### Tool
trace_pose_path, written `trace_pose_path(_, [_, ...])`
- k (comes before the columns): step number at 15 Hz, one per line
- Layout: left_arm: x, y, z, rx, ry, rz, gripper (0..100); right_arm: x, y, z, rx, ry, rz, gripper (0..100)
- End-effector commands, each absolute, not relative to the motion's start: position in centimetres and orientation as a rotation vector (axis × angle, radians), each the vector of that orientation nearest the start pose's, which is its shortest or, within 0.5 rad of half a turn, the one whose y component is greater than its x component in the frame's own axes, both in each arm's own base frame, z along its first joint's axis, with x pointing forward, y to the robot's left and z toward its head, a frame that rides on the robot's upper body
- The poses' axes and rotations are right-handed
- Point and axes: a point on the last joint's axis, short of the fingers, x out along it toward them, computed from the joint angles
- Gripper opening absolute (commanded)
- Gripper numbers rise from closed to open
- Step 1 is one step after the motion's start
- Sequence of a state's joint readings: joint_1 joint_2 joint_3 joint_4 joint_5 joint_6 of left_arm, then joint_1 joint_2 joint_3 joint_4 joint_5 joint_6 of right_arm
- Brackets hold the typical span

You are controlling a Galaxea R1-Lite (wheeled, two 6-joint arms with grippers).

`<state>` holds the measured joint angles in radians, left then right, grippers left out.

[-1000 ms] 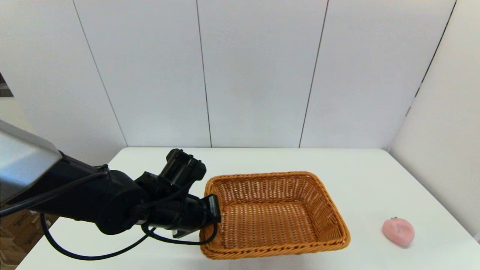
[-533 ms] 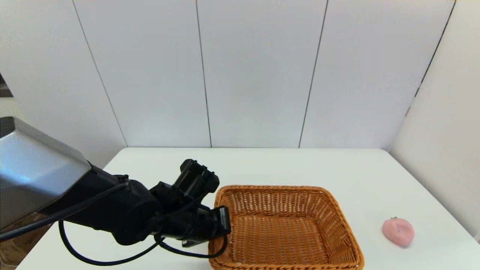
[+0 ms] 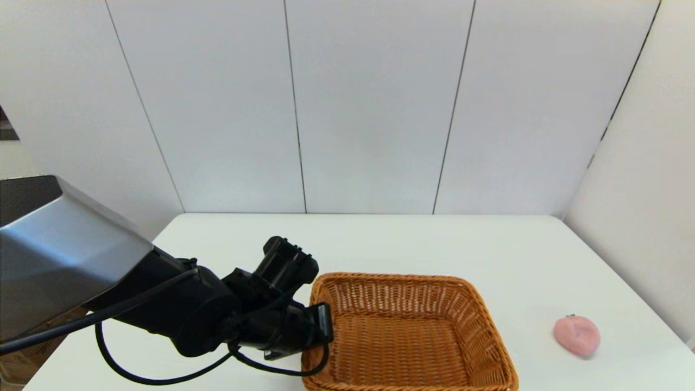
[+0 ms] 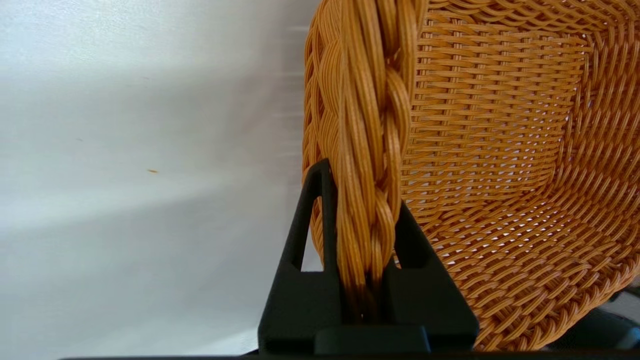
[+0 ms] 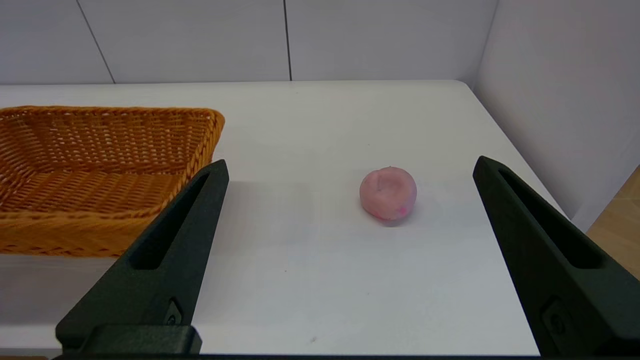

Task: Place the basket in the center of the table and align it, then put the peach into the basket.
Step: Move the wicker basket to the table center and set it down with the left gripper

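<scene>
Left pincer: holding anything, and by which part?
Left pincer clamps the basket by its braided rim on the robot's left. Right pincer open, empty.

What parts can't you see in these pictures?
- Head view: the basket's near edge is cut off by the bottom of the picture.
- Head view: the left gripper's fingers hide behind its own black wrist; only the left wrist view shows them shut on the rim.
- Head view: the right gripper is out of frame.
- The peach's underside faces the table.

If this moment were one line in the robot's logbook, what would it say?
left pincer: shut on basket rim | right pincer: open, facing peach | peach: on table, outside basket
</scene>
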<state>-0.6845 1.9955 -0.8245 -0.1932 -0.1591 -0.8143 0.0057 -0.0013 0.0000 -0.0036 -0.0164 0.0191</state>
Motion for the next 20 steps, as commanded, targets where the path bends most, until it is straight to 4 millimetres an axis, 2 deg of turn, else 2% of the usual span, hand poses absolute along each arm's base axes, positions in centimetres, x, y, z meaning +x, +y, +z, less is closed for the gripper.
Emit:
trace_pose_path(1, [24.23, -20.04, 5.26, -0.434, 1.207, -0.331, 0, -2.28, -0.05, 7.60, 0.020, -0.005, -0.011, 100])
trace_pose_path(20, [24.58, -20.19, 4.53, -0.443, 1.204, -0.321, 0, -2.28, -0.05, 7.58, 0.018, -0.003, -0.011, 100])
